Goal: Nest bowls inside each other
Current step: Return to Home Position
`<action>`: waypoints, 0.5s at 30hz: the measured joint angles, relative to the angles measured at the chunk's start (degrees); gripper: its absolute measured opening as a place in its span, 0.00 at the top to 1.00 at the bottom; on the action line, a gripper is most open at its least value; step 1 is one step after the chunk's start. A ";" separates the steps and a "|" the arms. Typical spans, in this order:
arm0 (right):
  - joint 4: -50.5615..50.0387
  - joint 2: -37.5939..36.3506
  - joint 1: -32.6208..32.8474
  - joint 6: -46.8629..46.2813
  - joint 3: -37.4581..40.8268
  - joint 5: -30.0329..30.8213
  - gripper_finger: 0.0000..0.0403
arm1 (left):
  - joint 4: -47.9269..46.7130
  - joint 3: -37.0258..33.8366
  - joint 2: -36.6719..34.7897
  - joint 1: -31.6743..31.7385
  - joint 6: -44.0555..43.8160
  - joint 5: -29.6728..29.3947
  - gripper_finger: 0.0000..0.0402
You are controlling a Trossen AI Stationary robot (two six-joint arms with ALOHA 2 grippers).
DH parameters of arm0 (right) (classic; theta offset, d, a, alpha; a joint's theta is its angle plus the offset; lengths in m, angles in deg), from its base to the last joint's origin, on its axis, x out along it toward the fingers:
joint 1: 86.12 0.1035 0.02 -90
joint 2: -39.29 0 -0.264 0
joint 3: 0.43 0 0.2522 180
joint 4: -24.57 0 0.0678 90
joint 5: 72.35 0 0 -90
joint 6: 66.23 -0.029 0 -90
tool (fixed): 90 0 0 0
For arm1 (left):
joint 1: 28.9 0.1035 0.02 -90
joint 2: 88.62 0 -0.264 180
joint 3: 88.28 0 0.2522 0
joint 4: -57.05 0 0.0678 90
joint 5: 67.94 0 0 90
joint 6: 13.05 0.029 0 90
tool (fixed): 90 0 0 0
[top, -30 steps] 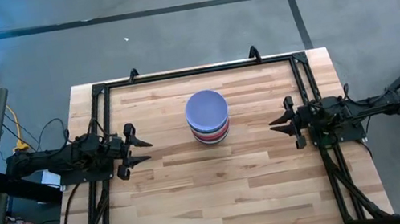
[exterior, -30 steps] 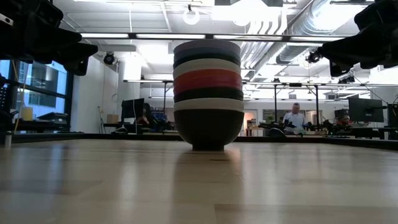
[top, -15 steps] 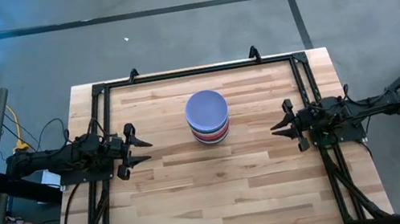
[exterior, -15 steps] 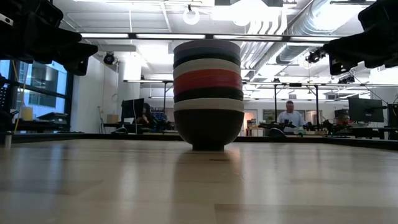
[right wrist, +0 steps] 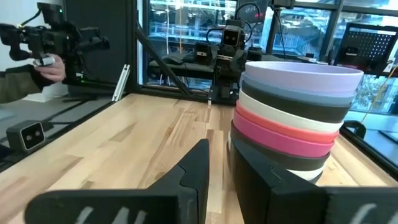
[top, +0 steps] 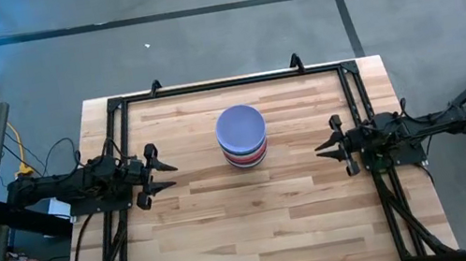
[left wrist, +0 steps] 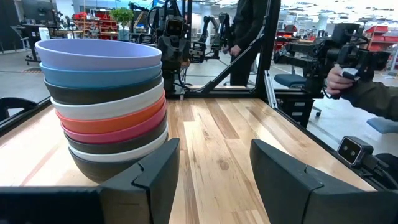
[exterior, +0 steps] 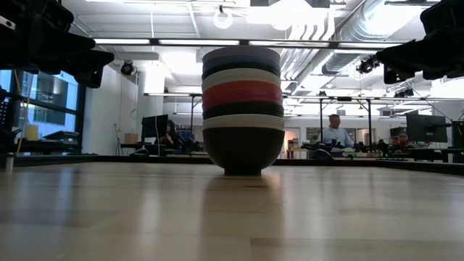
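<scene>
Several bowls stand nested in one upright stack [top: 242, 137] at the table's middle, toward the far edge. A lavender bowl is on top, then blue, black, white, red, magenta, black and white. A black bowl at the bottom [exterior: 242, 148] rests on the wood. The stack also shows in both wrist views [left wrist: 102, 106] [right wrist: 292, 118]. My left gripper [top: 172, 175] hovers to the stack's left, half open, fingers pointing at it [left wrist: 214, 168]. My right gripper [top: 318, 148] hovers to the stack's right, facing it, open by a narrow gap [right wrist: 219, 168]. Neither touches a bowl.
A black frame rail [top: 225, 82] runs along the table's far edge and down both sides. Bare wood [top: 259, 230] stretches from the stack to the near edge. Beyond the table a person's hand holds a device [left wrist: 339, 78] [right wrist: 46, 65].
</scene>
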 joint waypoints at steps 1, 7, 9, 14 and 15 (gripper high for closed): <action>0.00 0.00 0.00 -0.05 0.00 0.00 0.85 | 0.00 0.00 0.00 0.02 0.00 -0.01 0.54; 0.02 0.00 0.00 -0.86 0.00 -0.09 0.85 | 0.01 0.00 0.00 0.01 0.03 0.00 0.54; 0.02 0.00 0.00 -0.80 0.00 -0.09 0.85 | 0.00 0.00 0.00 0.02 0.15 0.00 0.54; 0.02 0.00 0.00 -0.81 0.00 -0.09 0.85 | 0.00 0.00 0.00 0.01 0.15 -0.02 0.54; 0.02 0.00 0.00 -0.81 0.00 -0.10 0.85 | 0.00 0.00 0.00 0.01 0.16 0.00 0.54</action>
